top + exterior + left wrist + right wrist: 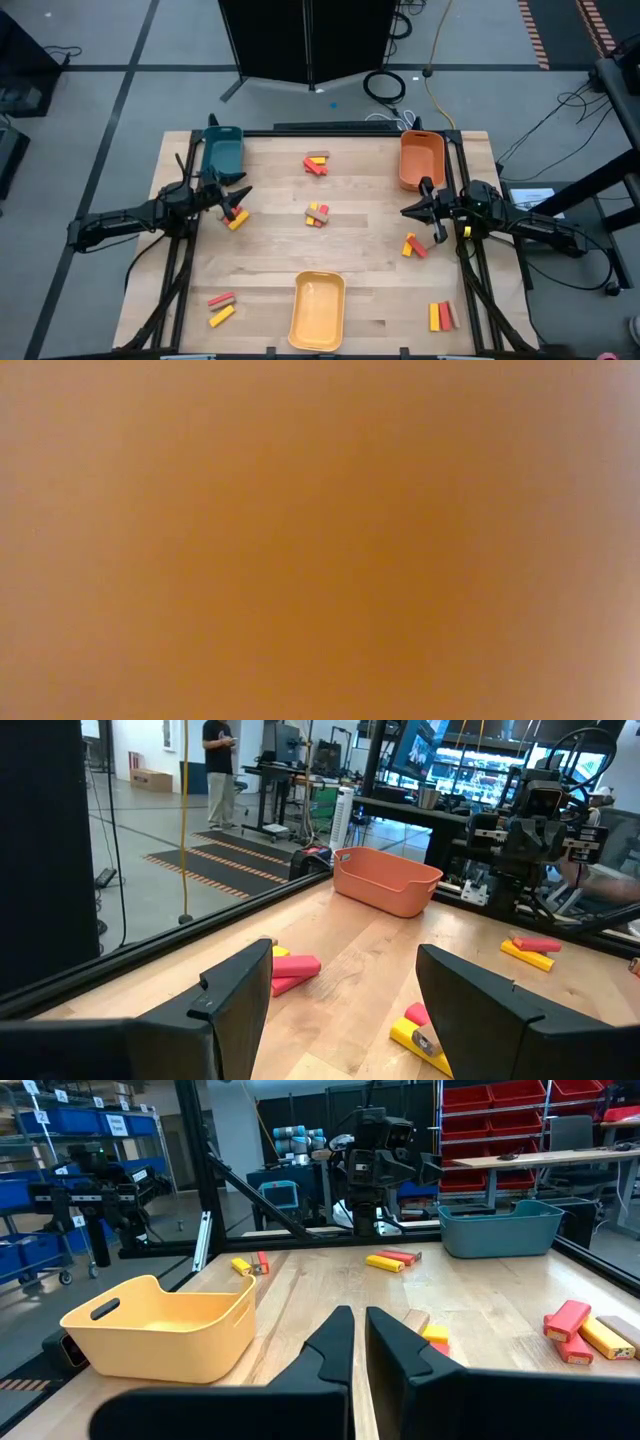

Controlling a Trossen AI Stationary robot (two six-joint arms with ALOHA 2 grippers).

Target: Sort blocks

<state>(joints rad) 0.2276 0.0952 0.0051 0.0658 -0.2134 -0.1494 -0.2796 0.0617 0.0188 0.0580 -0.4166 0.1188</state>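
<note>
Small red, yellow and tan blocks lie in clusters on the wooden table: far middle (pixel 316 163), centre (pixel 318 214), left (pixel 236 218), right (pixel 414 246), near left (pixel 221 307) and near right (pixel 441 316). My left gripper (pixel 243 200) is open beside the left cluster, with nothing between its fingers (pixel 345 1010). My right gripper (pixel 406 212) is shut and empty (pixel 357 1342), just on the far side of the right cluster. The centre blocks (pixel 425 1032) and the far-middle blocks (pixel 290 970) show ahead of the left fingers.
A teal tray (pixel 222 150) stands at the far left, an orange tray (pixel 421 158) at the far right and a yellow tray (pixel 317 310) at the near middle. Black frame rails run along the table's edges. An orange blur fills the low view. A person stands far off in the room (pixel 218 760).
</note>
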